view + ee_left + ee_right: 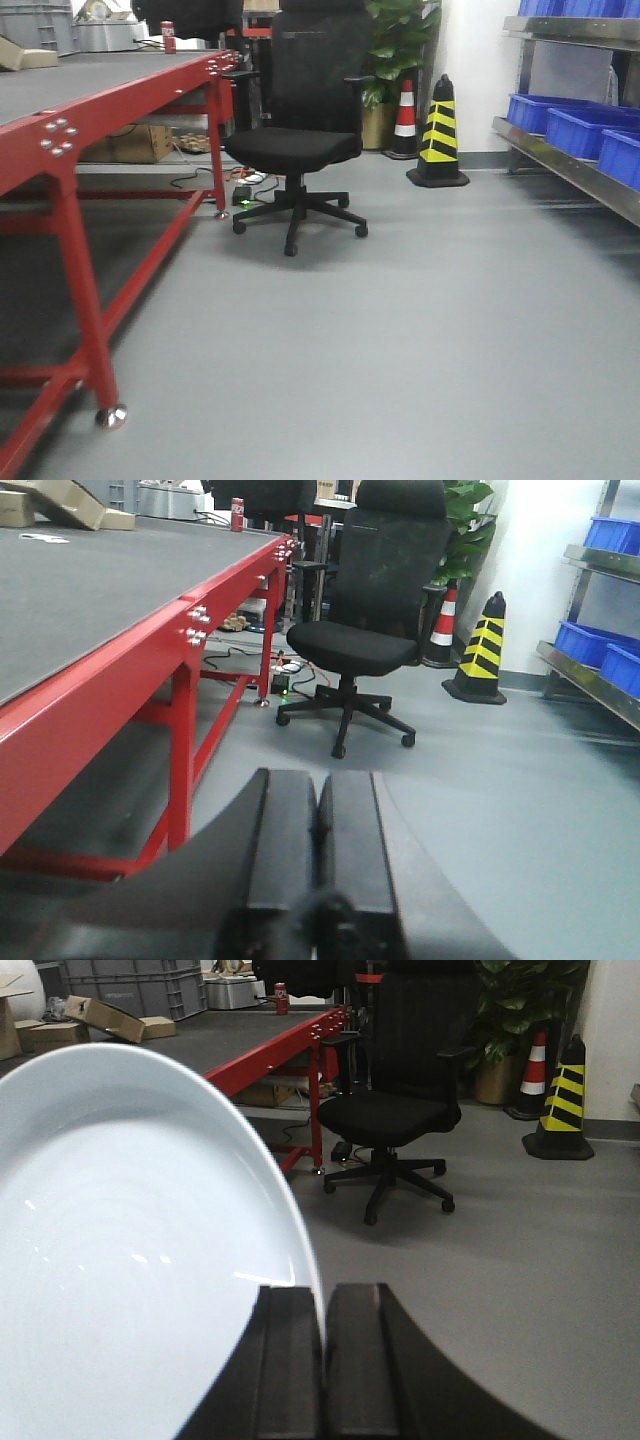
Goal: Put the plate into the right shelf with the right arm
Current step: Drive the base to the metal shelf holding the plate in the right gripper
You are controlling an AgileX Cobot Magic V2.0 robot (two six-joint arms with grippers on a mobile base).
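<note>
In the right wrist view my right gripper (322, 1305) is shut on the rim of the plain white plate (130, 1250), which stands on edge and fills the left half of the view. The right shelf (570, 160), a shiny steel rack holding blue bins (580, 125), stands at the right edge of the front view and also shows in the left wrist view (600, 675). My left gripper (318, 795) is shut and empty, held above the grey floor. Neither gripper shows in the front view.
A red-framed table (110, 110) on castors runs along the left. A black office chair (300, 140) stands in the middle ahead. A yellow-black cone (440, 135), an orange-white cone (404, 115) and a potted plant (395, 50) stand behind it. Cables lie on the floor by the table leg.
</note>
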